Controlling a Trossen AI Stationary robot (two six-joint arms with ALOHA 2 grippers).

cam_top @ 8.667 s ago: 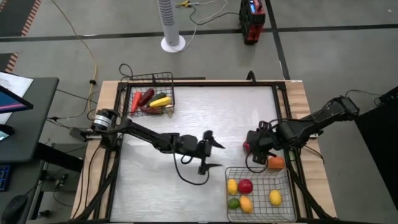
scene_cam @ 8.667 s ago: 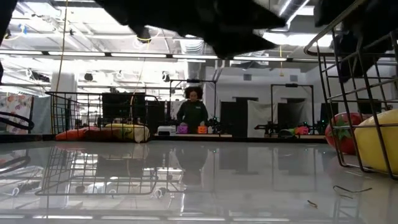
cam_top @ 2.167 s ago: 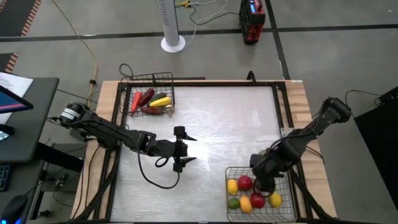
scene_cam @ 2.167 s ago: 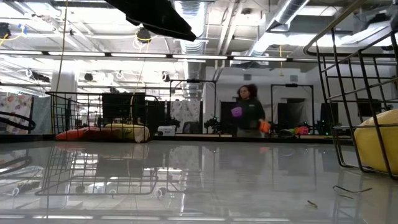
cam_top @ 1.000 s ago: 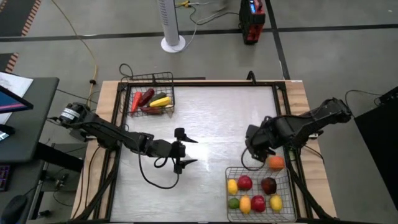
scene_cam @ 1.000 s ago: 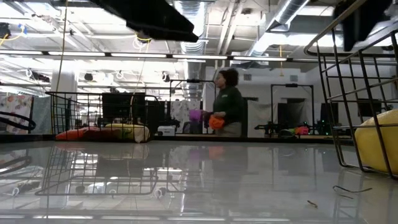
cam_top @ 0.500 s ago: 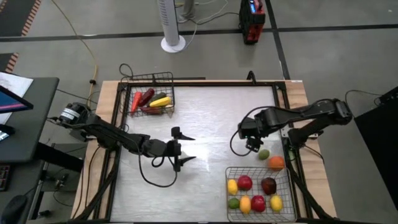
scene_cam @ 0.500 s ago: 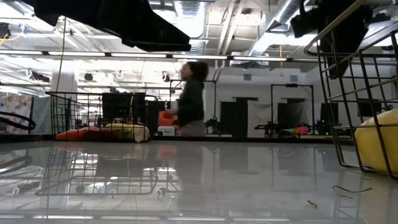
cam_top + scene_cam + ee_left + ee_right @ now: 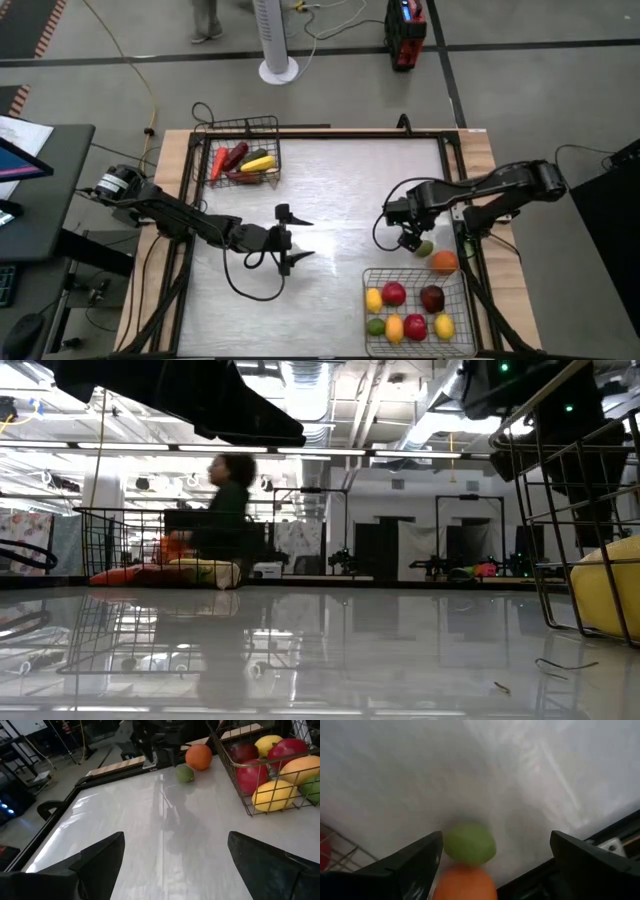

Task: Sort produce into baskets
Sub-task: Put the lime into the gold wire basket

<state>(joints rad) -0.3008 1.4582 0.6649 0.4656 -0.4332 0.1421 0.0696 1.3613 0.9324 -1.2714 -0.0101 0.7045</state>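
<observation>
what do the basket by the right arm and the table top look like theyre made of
Basket: thin dark metal wire in an open grid, you can see the fruit through its walls. Table top: smooth, glossy pale sheet, probably laminate or coated board; it mirrors lights and the baskets in the low view.

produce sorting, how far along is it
Done: seven round fruits sit in the near basket, long pieces in the far basket. In hand: the open right tool hovers over the green ball. Left: that and the orange ball. The left tool waits mid-table.
</observation>
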